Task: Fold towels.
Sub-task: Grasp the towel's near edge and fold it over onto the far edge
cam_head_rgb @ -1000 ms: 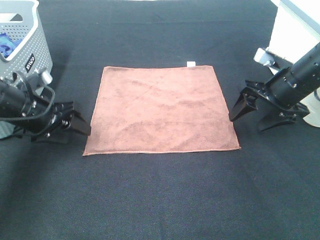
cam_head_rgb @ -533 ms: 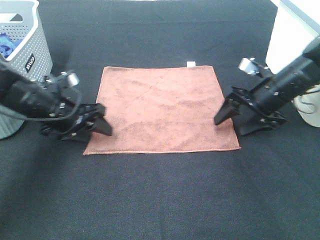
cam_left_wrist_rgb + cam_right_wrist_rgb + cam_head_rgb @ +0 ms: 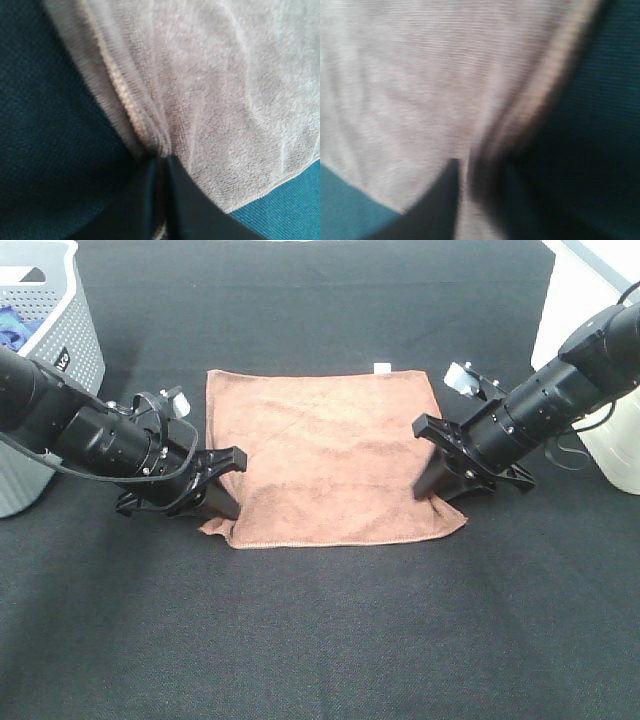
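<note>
While counting: one towel (image 3: 330, 455), two grippers, one grey perforated basket (image 3: 60, 330), and one blue cloth (image 3: 12, 320) inside it. All sit on a black worktop (image 3: 320, 640).

Towel is reddish-brown, roughly square microfibre with a stitched hem. It lies mostly flat between the two grippers. One small white tag (image 3: 381, 367) is on the edge far from both. The corner at the left gripper (image 3: 222, 502) is bunched and drawn inward, with creases running out from the pinch. The side at the right gripper (image 3: 432, 485) is slightly rumpled.

Left arm reaches in low from the basket side, its wrist tilted down to the worktop. Left wrist view: left gripper (image 3: 160, 162) has its fingers pressed together on the hem, with pile (image 3: 225, 100) gathered just ahead of the tips.

Right arm comes in low from the opposite side, angled down. Right gripper sits on the towel's side edge near the front corner. Right wrist view is blurred. Right gripper (image 3: 467, 175) looks closed, with a strip of towel (image 3: 420, 75) edge between the dark fingers.

Basket stands beyond the left arm, well apart from the towel.
</note>
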